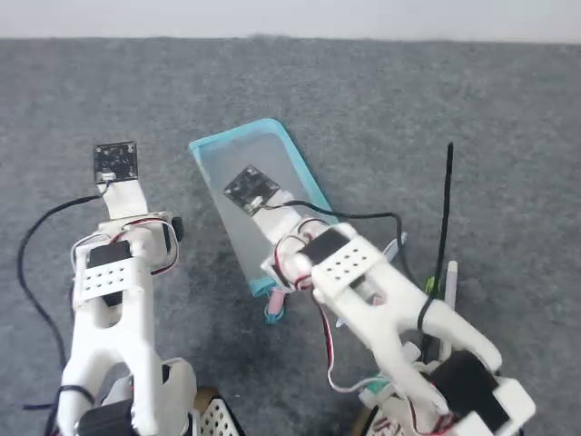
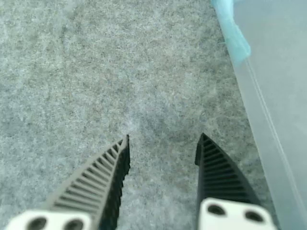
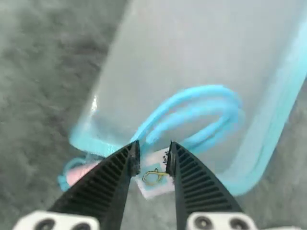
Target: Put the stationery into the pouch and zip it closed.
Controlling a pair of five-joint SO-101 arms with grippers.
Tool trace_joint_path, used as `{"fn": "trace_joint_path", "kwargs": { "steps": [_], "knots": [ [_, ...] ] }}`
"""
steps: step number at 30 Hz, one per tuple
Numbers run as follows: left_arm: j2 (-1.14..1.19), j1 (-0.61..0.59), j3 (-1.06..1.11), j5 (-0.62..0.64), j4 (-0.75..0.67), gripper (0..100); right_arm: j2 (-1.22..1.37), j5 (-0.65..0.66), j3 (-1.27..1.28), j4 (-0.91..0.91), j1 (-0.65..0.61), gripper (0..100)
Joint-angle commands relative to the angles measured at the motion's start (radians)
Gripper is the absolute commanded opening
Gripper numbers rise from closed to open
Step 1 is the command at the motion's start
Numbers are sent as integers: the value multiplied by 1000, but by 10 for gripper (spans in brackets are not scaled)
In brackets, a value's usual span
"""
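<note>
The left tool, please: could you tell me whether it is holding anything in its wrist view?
No, the left tool is open over the bare grey mat, with the pouch off to one side.

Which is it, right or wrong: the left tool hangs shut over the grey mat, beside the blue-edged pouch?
Wrong in one respect: the left tool is open, not shut. The left wrist view shows its jaws standing well apart with bare mat between them. The rest holds: it hangs over the grey mat, beside the blue-edged pouch.
</note>
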Motion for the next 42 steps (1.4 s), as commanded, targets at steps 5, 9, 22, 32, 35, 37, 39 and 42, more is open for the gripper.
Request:
{"fn": "trace_joint_path", "kwargs": {
  "steps": [5, 9, 22, 32, 35, 37, 39, 42],
  "knots": [
    [-40, 6, -54, -11, -3, 217, -77, 0, 17, 166, 31, 6],
    [-40, 6, -54, -11, -3, 217, -243, 8, 91, 194, 39, 30],
    [-38, 6, -36, -12, -40, 217, -486, 368, 130, 317, -134, 194],
    [-38, -186, -142, -54, -15, 217, -220, 485, 130, 153, -203, 195],
    [-38, -259, -200, -58, 34, 217, -179, 503, 130, 143, -239, 195],
    [-38, -273, -222, -74, 57, 217, -163, 525, 130, 145, -254, 195],
    [-38, -275, -236, -84, 68, 217, -151, 532, 130, 143, -254, 195],
    [-38, -275, -242, -84, 69, 217, -133, 531, 132, 134, -257, 195]
  ]
}}
